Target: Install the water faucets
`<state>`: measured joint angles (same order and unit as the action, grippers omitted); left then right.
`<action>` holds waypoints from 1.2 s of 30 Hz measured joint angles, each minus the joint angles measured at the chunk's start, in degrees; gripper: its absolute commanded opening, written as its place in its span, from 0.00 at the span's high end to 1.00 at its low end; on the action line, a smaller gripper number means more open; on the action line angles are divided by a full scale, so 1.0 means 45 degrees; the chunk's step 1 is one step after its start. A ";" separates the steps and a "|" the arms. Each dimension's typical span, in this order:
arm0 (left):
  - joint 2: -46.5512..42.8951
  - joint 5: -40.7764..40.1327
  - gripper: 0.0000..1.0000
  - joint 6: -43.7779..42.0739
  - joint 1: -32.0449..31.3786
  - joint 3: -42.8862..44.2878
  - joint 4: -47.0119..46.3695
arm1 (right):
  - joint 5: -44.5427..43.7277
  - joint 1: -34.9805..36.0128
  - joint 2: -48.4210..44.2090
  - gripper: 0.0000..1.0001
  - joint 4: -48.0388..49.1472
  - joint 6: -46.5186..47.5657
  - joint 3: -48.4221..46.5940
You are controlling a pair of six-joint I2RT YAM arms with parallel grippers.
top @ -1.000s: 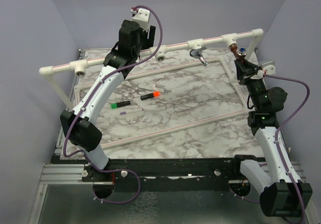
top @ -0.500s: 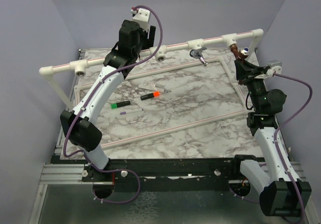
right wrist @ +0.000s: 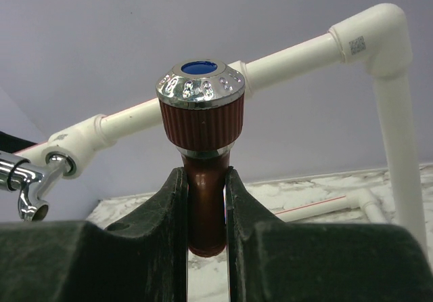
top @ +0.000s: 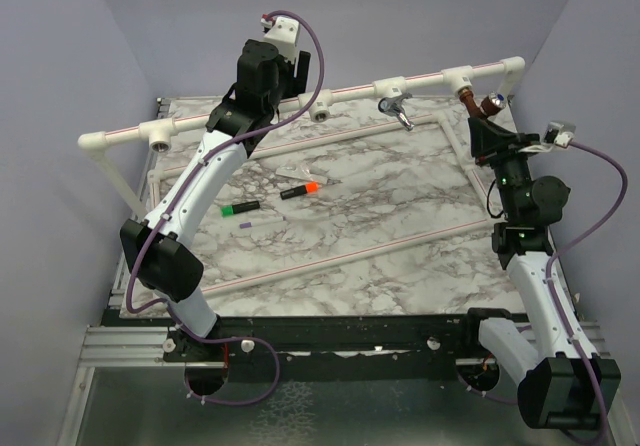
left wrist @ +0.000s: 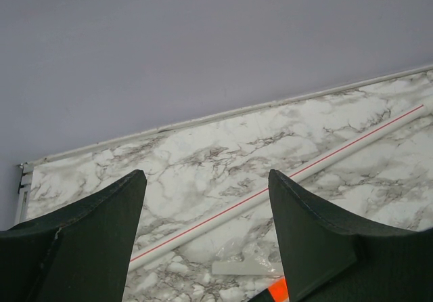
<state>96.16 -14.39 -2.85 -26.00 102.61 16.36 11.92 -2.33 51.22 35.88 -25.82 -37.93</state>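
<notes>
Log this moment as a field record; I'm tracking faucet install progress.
Right claw: shut on copper faucet, below its ribbed knob
Copper faucet: held up at the white pipe rail; threading not visible
Chrome faucet: mounted on the rail, spout down
Left claw: open, empty, raised above table
Loose on table: orange-capped pen, green-capped pen

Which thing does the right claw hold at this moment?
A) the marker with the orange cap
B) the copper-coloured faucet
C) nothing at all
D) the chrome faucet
B: in the right wrist view the right claw is shut on the stem of the copper-coloured faucet; the chrome faucet sits apart, untouched.
</notes>
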 measured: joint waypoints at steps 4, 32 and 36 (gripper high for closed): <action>0.0015 0.0000 0.25 0.0000 0.0000 0.0000 -0.0015 | -0.0316 0.0000 0.0000 0.99 -0.0136 -0.1209 0.0000; 0.0024 0.0000 0.25 0.0000 0.0000 0.0000 -0.0039 | -0.1598 0.0000 -0.0151 0.99 -0.1996 -1.1934 -0.0005; 0.0024 0.0000 0.25 0.0000 0.0000 0.0000 -0.0039 | -0.1632 0.0000 -0.0180 0.99 -0.2477 -1.2803 -0.0146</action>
<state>96.27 -14.39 -2.85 -26.00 102.61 16.19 4.58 -2.33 50.41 24.73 -83.44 -38.59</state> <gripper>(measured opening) 0.745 0.235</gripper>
